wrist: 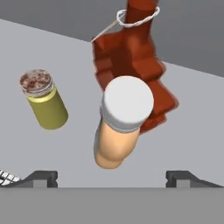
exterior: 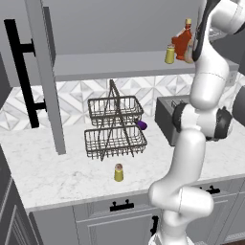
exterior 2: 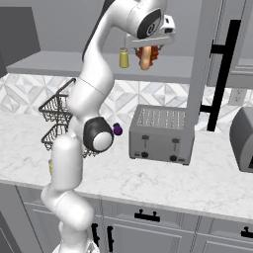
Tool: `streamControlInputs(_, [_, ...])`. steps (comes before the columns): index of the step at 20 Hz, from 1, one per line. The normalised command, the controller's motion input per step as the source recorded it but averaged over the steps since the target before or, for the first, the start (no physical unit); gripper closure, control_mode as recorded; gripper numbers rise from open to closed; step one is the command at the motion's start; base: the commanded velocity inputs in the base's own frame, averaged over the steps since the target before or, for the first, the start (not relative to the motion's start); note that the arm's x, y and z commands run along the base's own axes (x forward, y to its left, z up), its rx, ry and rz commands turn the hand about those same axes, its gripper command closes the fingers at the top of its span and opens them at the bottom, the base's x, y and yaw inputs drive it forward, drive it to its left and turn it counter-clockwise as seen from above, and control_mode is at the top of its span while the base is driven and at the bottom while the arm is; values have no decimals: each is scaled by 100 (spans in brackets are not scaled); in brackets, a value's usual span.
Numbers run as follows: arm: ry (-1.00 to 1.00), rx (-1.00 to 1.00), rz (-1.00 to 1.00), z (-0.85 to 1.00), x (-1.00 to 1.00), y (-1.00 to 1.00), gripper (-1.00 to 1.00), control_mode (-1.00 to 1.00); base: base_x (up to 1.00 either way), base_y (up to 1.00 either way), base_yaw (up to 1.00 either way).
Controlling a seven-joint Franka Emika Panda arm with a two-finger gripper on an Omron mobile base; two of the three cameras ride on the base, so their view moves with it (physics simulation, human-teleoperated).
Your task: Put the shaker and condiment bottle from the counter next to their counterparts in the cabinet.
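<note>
The squat orange-tan condiment bottle (wrist: 114, 146) with its white cap stands on the grey cabinet shelf (wrist: 192, 118), right against the dark-red bottle (wrist: 131, 61). To their left on the shelf is an olive-yellow shaker (wrist: 43, 105). My gripper (wrist: 112, 177) hovers just above the condiment bottle, open, with its fingertips (wrist: 41, 177) wide of the bottle and touching nothing. From the right base view the gripper (exterior 2: 146, 48) hangs over the condiment bottle (exterior 2: 145, 60), to the right of the shelf shaker (exterior 2: 123, 58). A second shaker (exterior: 118, 172) stands upright on the marble counter (exterior: 57, 172).
The open cabinet door (exterior: 45, 72) with a long black handle (exterior: 21, 72) hangs left of the shelf. A two-tier wire basket (exterior: 115, 127) with a purple item (exterior: 142, 125) beside it stands behind the counter shaker. A toaster (exterior 2: 158, 131) sits under the shelf.
</note>
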Motion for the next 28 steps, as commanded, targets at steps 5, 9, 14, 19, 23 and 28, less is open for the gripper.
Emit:
streamControlInputs(5, [-2, 4, 2, 0, -51, -2, -100, -100, 0, 0, 0])
streamControlInputs(9, [-1, 0, 0, 0, -63, 0, -100, -100, 0, 0, 0])
streamControlInputs(14, [-4, -2, 0, 0, -71, 25, -100, -100, 0, 0, 0])
streamControlInputs(19, [-2, -12, 0, -14, -75, 70, -100, -100, 0, 0, 0])
streamControlInputs(23, [-6, -9, 0, -44, -97, 34, -100, -100, 0, 0, 0])
streamControlInputs(28, [-13, -4, 0, -64, -100, 15, -100, -100, 0, 0, 0])
